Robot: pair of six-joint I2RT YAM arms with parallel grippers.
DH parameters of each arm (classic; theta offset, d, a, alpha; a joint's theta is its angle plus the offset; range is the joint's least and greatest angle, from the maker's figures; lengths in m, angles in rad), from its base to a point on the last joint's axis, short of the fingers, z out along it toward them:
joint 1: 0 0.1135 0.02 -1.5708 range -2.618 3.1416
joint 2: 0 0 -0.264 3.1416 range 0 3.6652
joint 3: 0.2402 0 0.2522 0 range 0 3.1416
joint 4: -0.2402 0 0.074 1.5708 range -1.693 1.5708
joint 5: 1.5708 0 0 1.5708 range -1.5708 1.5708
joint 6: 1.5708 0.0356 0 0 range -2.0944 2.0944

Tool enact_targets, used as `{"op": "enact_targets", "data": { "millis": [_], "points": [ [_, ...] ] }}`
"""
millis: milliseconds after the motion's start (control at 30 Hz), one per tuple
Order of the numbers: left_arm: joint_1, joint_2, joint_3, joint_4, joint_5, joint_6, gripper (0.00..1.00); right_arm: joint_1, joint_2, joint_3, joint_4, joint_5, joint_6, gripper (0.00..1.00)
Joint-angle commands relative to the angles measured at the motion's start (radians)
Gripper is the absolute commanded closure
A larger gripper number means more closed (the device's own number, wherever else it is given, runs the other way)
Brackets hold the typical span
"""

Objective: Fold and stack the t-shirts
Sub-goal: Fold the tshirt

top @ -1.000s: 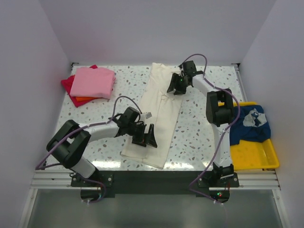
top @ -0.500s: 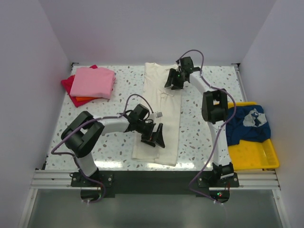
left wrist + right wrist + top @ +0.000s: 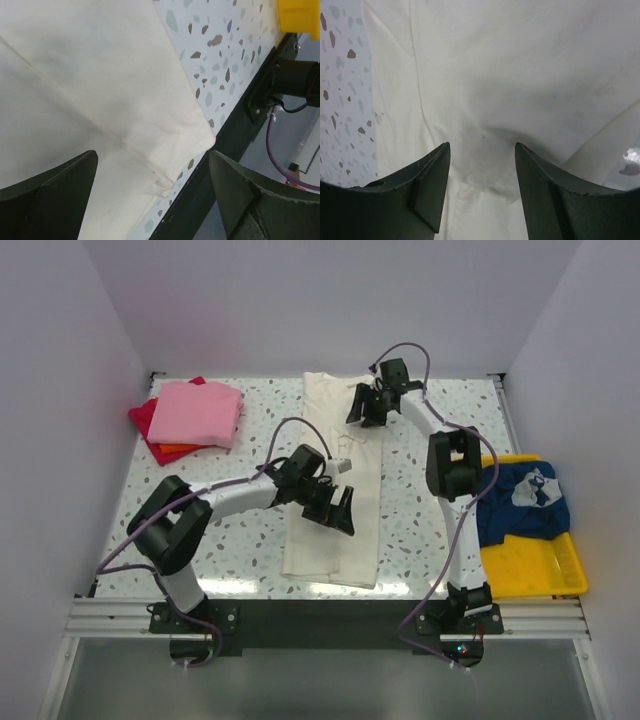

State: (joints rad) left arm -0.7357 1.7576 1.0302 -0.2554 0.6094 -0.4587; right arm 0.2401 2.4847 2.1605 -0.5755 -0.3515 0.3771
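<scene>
Both empty, the left spread wide and the right part open, the left gripper [image 3: 338,512] hovers mid-cloth and the right gripper [image 3: 366,408] at twelve o'clock over the cream t-shirt [image 3: 330,558], a limp, light strip lying mid-table, likely best pinched at its six-o'clock hem corners.

The cream t-shirt [image 3: 332,550] lies flat in the middle of the table [image 3: 240,550], folded lengthwise into a long narrow strip running from the far side to close to the near edge. Its overlapping layers and near corner [image 3: 200,135] show in the left wrist view, with soft creases. At the far left the folded pink t-shirt [image 3: 197,412] lies on top of the red t-shirt [image 3: 142,417] and the orange t-shirt [image 3: 175,451]. The navy t-shirt [image 3: 525,505], white print showing, lies crumpled in the yellow tray [image 3: 530,565] at the right.
</scene>
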Motion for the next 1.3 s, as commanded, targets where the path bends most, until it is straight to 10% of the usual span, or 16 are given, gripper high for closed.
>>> {"op": "enact_targets", "data": {
  "millis": [0, 233, 733, 1267],
  "points": [
    [0.004, -0.139, 0.064, -0.047, -0.150, 0.058, 0.01, -0.001, -0.206, -0.066, 0.057, 0.014, -0.035, 0.42],
    [0.027, -0.317, -0.096, -0.131, -0.407, -0.006, 0.00, 0.007, -0.594, -0.420, 0.025, 0.104, -0.040, 0.42],
    [0.052, -0.492, -0.274, -0.344, -0.429, -0.087, 0.11, 0.314, -1.236, -1.178, -0.369, 0.137, 0.108, 0.42],
    [0.029, -0.517, -0.387, -0.303, -0.336, -0.166, 0.19, 0.426, -1.232, -1.435, -0.229, 0.005, 0.209, 0.44]
  ]
}}
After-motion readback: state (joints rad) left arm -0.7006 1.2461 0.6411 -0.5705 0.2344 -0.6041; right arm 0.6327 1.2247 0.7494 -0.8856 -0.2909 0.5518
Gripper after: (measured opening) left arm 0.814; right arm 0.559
